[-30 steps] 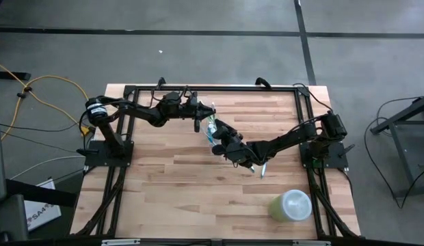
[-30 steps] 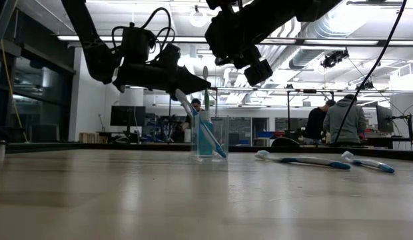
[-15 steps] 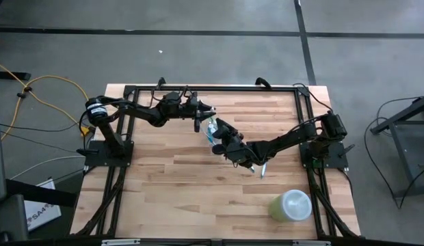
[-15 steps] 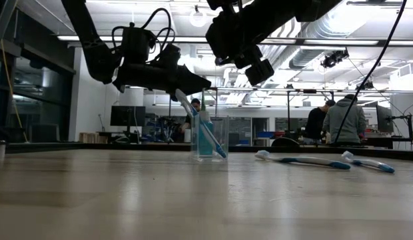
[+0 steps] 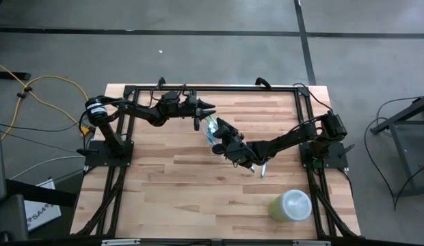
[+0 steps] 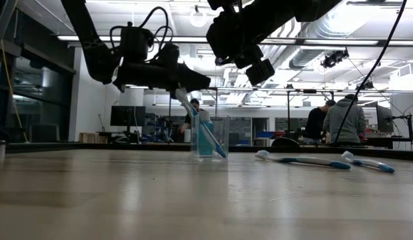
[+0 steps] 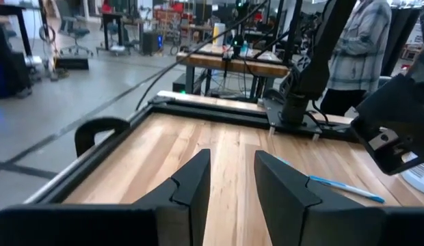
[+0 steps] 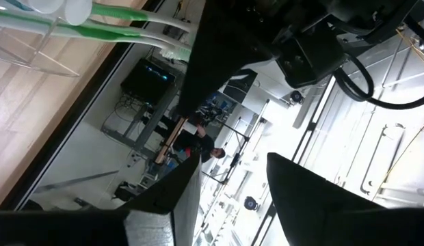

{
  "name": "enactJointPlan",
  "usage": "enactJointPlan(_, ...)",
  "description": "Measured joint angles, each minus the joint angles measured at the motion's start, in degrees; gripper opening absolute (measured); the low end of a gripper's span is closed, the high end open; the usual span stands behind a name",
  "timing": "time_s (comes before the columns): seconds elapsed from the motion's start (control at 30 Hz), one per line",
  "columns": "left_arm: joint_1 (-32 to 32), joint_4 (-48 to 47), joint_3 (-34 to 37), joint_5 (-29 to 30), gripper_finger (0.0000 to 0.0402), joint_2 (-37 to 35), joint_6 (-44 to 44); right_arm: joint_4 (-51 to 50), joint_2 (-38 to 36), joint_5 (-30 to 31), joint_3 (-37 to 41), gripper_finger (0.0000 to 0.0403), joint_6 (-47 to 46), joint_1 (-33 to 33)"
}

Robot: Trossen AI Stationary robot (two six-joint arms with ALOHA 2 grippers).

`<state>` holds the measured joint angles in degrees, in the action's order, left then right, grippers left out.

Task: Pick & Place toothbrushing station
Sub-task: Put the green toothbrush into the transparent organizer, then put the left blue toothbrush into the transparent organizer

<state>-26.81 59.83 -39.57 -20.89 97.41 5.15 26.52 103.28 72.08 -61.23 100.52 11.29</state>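
Note:
The small clear cup [image 6: 210,139] stands upright on the wooden table, left of centre toward the far side [image 5: 213,131]. Blue and green toothbrushes [image 6: 205,130] lean inside it, heads up. In the right wrist view their green handles [image 8: 130,31] show in the cup [image 8: 27,41]. My left gripper [image 7: 232,179] hovers level just above and left of the cup's rim [image 6: 201,83], open and empty. My right gripper [image 8: 234,162] hangs higher, over the cup's right side [image 5: 221,128], open, with nothing between its fingers.
Two more blue-and-white toothbrushes [image 6: 303,160] [image 6: 370,162] lie flat on the table to the right of the cup; one shows under the right arm [image 5: 262,168]. A pale green round container [image 5: 292,205] stands near the front right corner. People stand in the room behind.
My left gripper has opened and let go of a toothbrush. The brush, held upright over the cup a second ago, has dropped down into the cup among the others. Both arms have stayed in place.

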Motion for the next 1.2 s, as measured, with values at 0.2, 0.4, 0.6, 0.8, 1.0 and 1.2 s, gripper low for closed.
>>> enactJointPlan(0.2, -0.5, 0.9, 0.0, -0.2, 0.0111, -0.1, -0.5, 0.0, 0.0, 0.1, 0.0, 0.0158, -0.3, 0.0)
enactJointPlan(0.4, -1.7, -0.1, 0.0, -3.1, 0.0111, -1.3, 1.8, 0.0, 0.0, 0.5, 0.0, 0.0158, -1.5, 0.0)
enactJointPlan(0.6, -1.7, -12.6, 0.0, -3.8, 0.0111, -8.4, -1.4, -0.1, 0.0, 2.6, 0.0, 0.0158, -4.5, 0.0)
enactJointPlan(0.8, 1.7, -27.6, 0.0, -2.7, 0.0111, -17.3, -5.1, -0.1, 0.0, 2.1, 0.0, 0.0158, -11.7, 0.0)
enactJointPlan(1.0, 9.1, -34.7, 0.0, -0.2, 0.0111, -24.5, -8.8, -0.6, -0.4, 5.3, 0.0, 0.0158, -26.3, -0.8)
enactJointPlan(1.2, 17.3, -41.1, 0.0, 10.7, 0.0111, -30.0, -12.6, -9.5, -5.7, 9.4, 0.2, 0.0158, -44.6, -2.3)
